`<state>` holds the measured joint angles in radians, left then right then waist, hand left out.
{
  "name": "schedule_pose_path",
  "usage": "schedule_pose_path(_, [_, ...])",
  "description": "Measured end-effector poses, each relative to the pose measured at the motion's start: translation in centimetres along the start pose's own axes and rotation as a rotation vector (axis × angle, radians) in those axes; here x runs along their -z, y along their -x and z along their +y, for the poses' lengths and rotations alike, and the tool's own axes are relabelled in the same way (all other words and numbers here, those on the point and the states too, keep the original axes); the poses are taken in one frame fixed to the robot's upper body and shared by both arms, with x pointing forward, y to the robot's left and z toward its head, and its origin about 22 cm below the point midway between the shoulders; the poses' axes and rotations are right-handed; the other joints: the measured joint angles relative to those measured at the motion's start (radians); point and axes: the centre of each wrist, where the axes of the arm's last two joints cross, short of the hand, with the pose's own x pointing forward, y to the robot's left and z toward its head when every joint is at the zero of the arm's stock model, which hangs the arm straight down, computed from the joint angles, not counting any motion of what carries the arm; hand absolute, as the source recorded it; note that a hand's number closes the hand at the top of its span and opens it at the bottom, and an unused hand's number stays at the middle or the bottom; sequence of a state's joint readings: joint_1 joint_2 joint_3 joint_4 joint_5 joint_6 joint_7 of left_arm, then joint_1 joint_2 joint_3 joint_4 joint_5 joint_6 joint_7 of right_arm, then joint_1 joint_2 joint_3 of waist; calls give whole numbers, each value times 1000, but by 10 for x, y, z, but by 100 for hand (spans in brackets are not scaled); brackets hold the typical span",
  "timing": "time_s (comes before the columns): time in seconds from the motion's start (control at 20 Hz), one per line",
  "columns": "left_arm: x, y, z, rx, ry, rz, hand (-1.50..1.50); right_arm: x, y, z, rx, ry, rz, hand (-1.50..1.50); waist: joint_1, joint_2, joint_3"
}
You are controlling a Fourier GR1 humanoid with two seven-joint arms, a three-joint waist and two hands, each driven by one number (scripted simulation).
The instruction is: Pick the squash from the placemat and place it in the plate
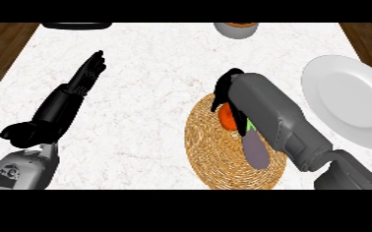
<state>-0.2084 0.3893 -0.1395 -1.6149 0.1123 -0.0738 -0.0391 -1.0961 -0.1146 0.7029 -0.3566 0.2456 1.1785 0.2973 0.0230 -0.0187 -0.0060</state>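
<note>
squash (227, 115) not lifted, on placemat (218, 162) | R hand (227, 86) over it, fingers can't tell | plate (341, 96) by counter's R edge bare | L hand (83, 81) fingers straight, idle

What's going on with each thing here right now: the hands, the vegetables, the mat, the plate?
Left robot hand: open, fingers straight, resting.
Right robot hand: over the squash; fingers hidden.
Squash: on the placemat.
Eggplant: lying on the placemat.
Plate: holds nothing.
</note>
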Motion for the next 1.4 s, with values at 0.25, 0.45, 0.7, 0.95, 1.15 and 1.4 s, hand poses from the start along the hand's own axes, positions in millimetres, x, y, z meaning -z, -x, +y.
schedule_pose_path(0.25, [-1,2,2,8,-4,0,0,2,-1,8,-53,50,-13,150,-6,-2,-4])
schedule_pose_path(0.45, [-2,4,-4,7,-4,-5,0,-1,2,9,-55,85,-31,150,-4,0,-3])
schedule_pose_path(0.7, [-15,14,5,7,-55,53,0,-3,-4,33,-178,359,-110,150,-78,-30,9])
schedule_pose_path(0.95, [-27,26,11,2,-106,122,0,-36,-2,44,-286,672,-209,150,-168,-72,19])
schedule_pose_path(1.15, [-38,32,19,6,-155,163,0,-60,16,59,-347,896,-306,150,-220,-82,21])
schedule_pose_path(1.4, [-49,35,29,18,-204,183,0,-87,57,86,-392,1111,-413,150,-272,-78,21])
